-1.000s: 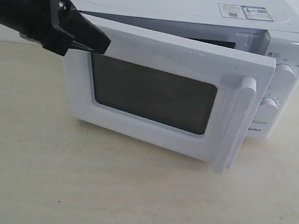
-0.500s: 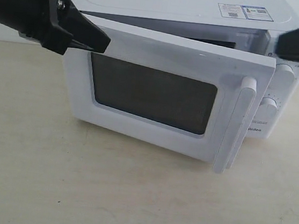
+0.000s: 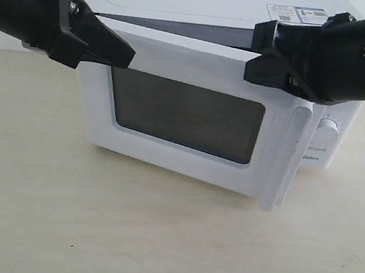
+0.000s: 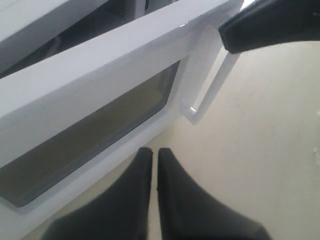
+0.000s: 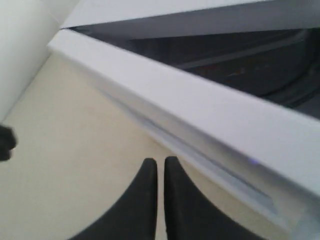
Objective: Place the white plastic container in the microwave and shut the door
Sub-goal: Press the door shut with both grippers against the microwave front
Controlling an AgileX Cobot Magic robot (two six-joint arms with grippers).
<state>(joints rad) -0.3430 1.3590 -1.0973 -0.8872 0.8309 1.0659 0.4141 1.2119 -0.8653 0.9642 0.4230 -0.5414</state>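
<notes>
The microwave point(image 3: 217, 8) stands on the pale worktop point(image 3: 157, 239), far of centre, with stickers point(image 3: 298, 15) on its top at the right and a round dial point(image 3: 328, 127) on its right front. Its door point(image 3: 192, 111) is hinged at the left and stands ajar. The edge with the long handle point(image 3: 286, 155) is swung out toward the near side, and a dark strip of the cavity shows above the door's top edge.

The white plastic container cannot be made out in any view; the part of the cavity that shows is too dark to tell.

The left gripper point(image 3: 127, 54) reaches in from the left to the door's top left corner. Its fingers point(image 4: 140, 170) are drawn together with only a thin slit between them, holding nothing. The right gripper point(image 3: 250, 70) reaches in from the right to the door's top right, just above the handle. It too is narrow, nearly closed, and empty. Whether either gripper touches the door, I cannot tell.
</notes>
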